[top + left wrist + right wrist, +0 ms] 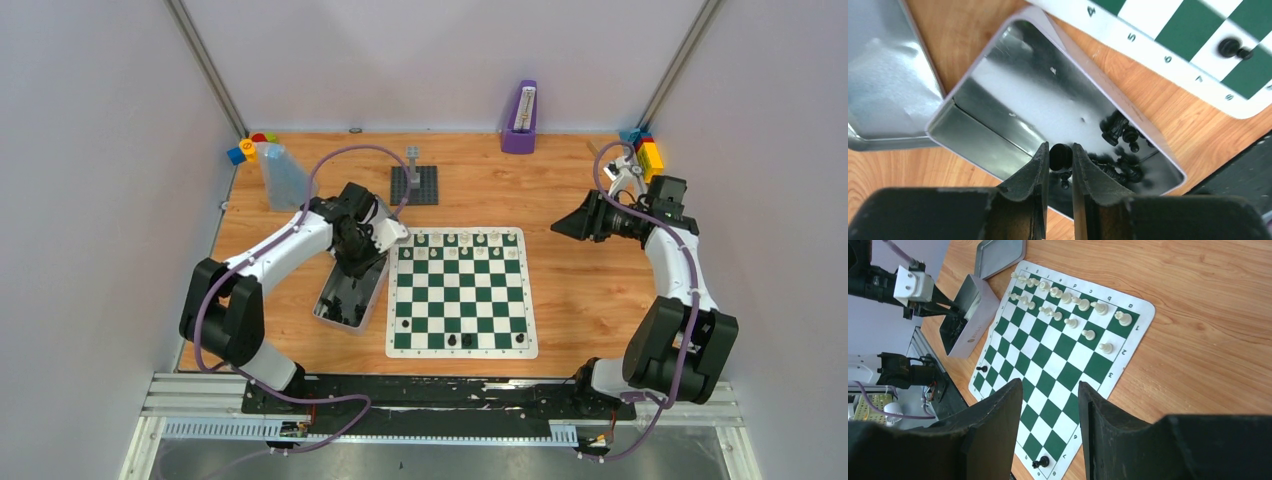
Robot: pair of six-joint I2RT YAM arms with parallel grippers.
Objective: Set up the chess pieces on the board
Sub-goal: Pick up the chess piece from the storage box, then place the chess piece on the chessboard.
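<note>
The green-and-white board [460, 290] lies mid-table. Cream-white chess pieces [465, 246] fill its two far rows, and a few black pieces [465, 341] stand along its near edge. Left of the board, my left gripper [352, 262] hangs over an open silver tin [330, 312]. In the left wrist view that gripper [1060, 150] is shut on a black chess piece [1060, 156], just above the tin's floor. More black pieces [1120, 132] lie heaped in the tin's corner. My right gripper [560, 226] hovers open and empty right of the board [1058, 350].
The tin's lid [883, 90] lies beside the tin [978, 135]. A grey brick tower on a dark baseplate [414, 182] stands behind the board. A purple holder [519, 118] is at the back. A clear container [283, 176] and coloured blocks [648, 152] sit at the far corners.
</note>
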